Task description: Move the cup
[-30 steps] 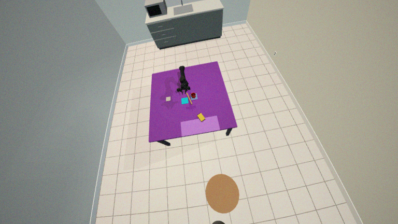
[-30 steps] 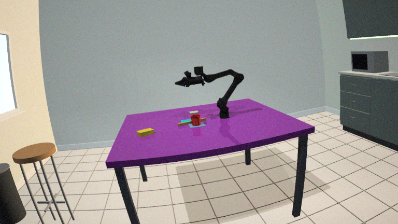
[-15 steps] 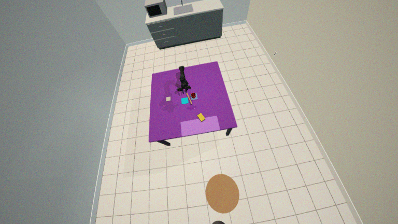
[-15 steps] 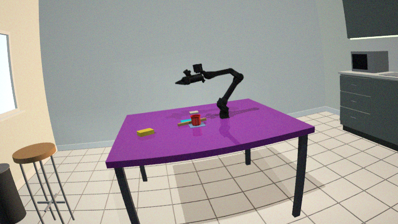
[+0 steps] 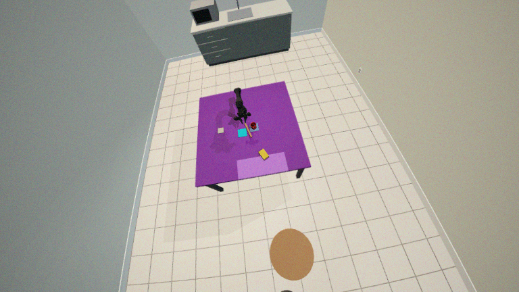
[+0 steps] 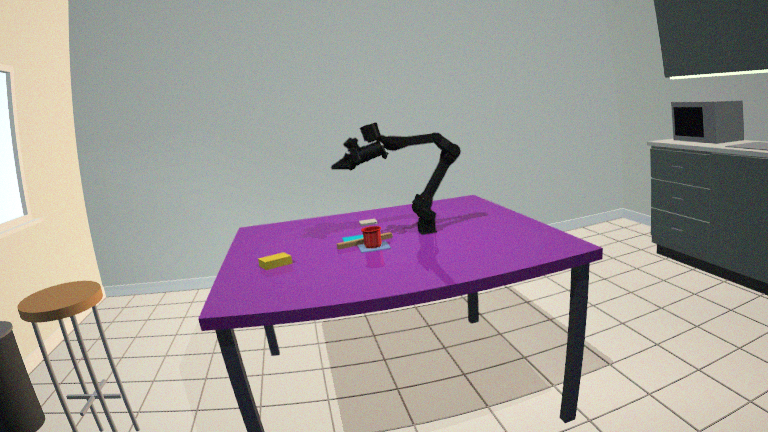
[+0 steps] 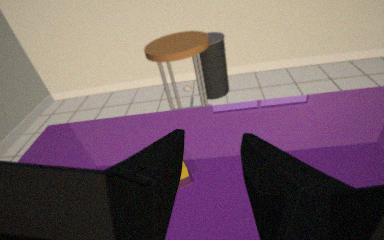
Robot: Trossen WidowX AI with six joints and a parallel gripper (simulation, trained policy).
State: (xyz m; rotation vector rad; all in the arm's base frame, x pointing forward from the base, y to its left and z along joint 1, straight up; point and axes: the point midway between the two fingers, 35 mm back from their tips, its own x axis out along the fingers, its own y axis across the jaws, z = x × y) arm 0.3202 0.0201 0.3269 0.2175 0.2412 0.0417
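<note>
Seen from the top, a beige block (image 5: pixel 220 130) (image 6: pixel 368 222) is lying at nine o'clock from the cyan pad (image 5: pixel 242 132) (image 6: pixel 352 238). Above the table, the gripper (image 5: pixel 242 122) (image 6: pixel 333 167) (image 7: pixel 212 140) is hovering partly open, gripping nothing. A wooden bar (image 5: pixel 249 131) (image 6: pixel 346 244) is separating the pads; at two o'clock from the cyan one, the red cup (image 5: pixel 253 125) (image 6: pixel 371 237) is standing upright on the gray-blue pad (image 5: pixel 257 130) (image 6: pixel 385 246). Good grasping likely means opening wider, descending squarely, closing gently, then lifting level over the bar to protect the marbles.
</note>
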